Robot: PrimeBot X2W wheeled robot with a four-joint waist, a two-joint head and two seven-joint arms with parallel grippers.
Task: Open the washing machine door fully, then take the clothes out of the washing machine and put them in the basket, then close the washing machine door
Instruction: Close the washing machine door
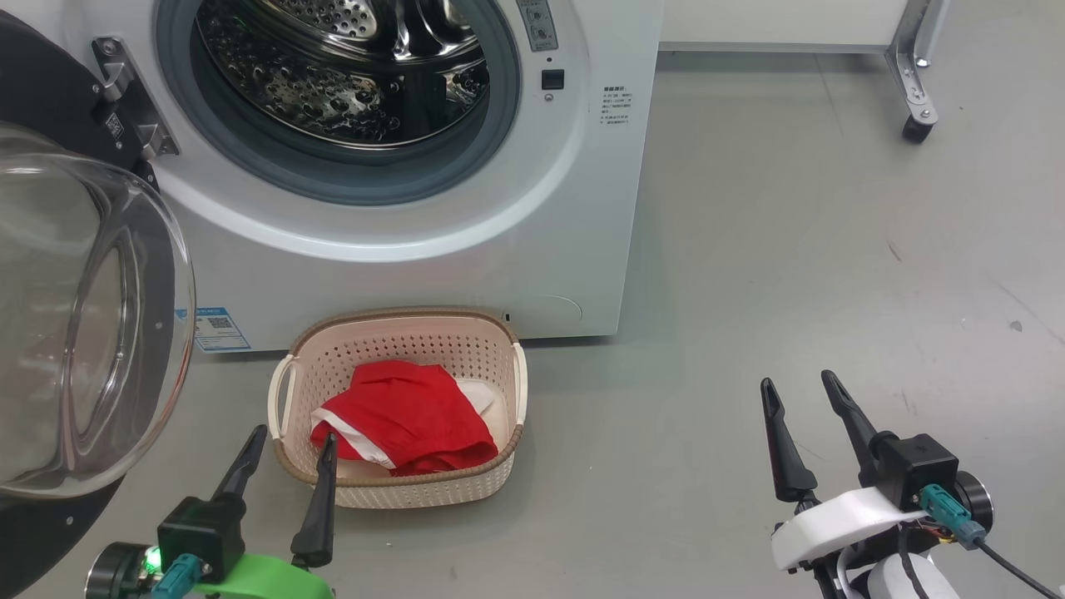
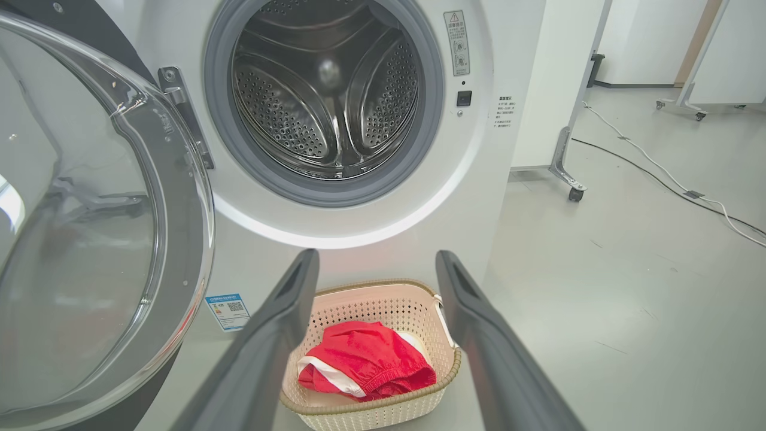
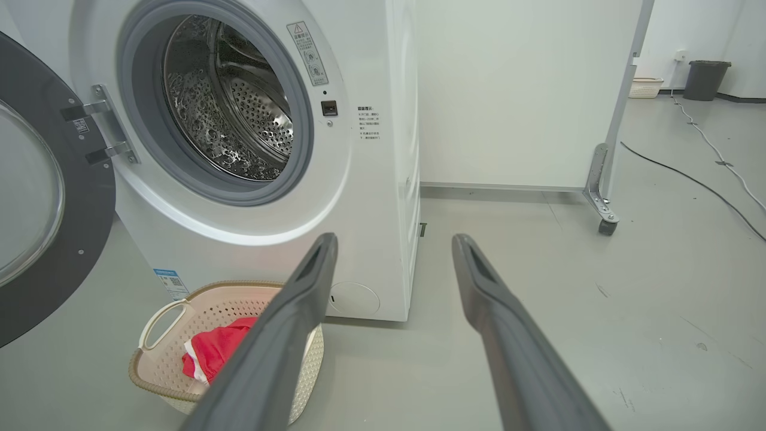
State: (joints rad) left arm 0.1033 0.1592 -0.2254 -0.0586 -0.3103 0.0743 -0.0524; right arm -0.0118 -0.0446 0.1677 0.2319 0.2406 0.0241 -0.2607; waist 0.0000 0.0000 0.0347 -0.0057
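My left gripper (image 1: 294,433) and right gripper (image 1: 796,378) gape wide, empty. The red clothes (image 1: 408,416) lie in the basket (image 1: 399,314); the washing machine door (image 1: 83,333) stands open.

The right gripper (image 3: 395,239) is holding its two dark fingers (image 3: 287,335) spread apart over the grey floor (image 3: 598,335). The washing machine (image 3: 269,245) is standing with its door (image 3: 90,251) swung wide open, and the red clothes (image 3: 218,353) are lying in the basket (image 3: 203,308) just before it.
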